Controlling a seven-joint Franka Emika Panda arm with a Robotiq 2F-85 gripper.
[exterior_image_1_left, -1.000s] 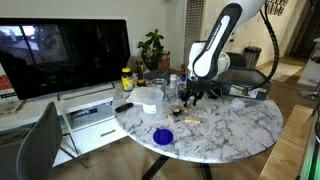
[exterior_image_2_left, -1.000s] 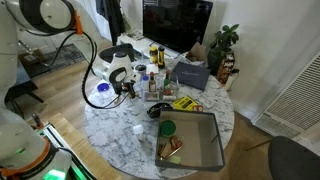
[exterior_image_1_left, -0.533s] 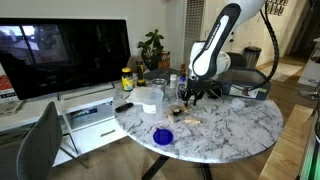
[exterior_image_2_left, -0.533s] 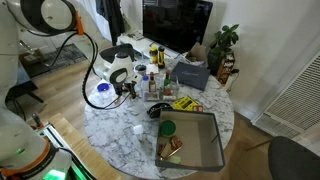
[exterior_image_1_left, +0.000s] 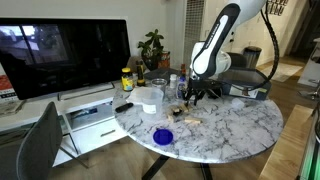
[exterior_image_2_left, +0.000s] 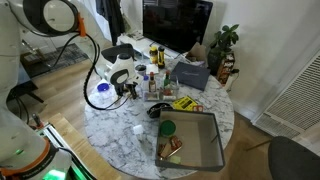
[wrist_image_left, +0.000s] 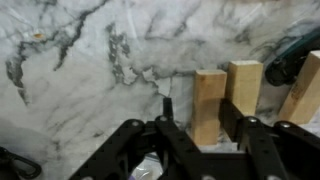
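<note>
In the wrist view, the bare marble table (wrist_image_left: 80, 90) lies open to the left of the blocks (wrist_image_left: 243, 90). The blocks stand close together, with only narrow gaps between them. In an exterior view, bottles (exterior_image_2_left: 152, 84) crowd just beyond, and the tray (exterior_image_2_left: 198, 135) stands well apart.

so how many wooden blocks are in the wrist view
3. first block stands between the pincer fingers, second block beside it, third block cut off at the right edge; more may be hidden outside this view.
</note>
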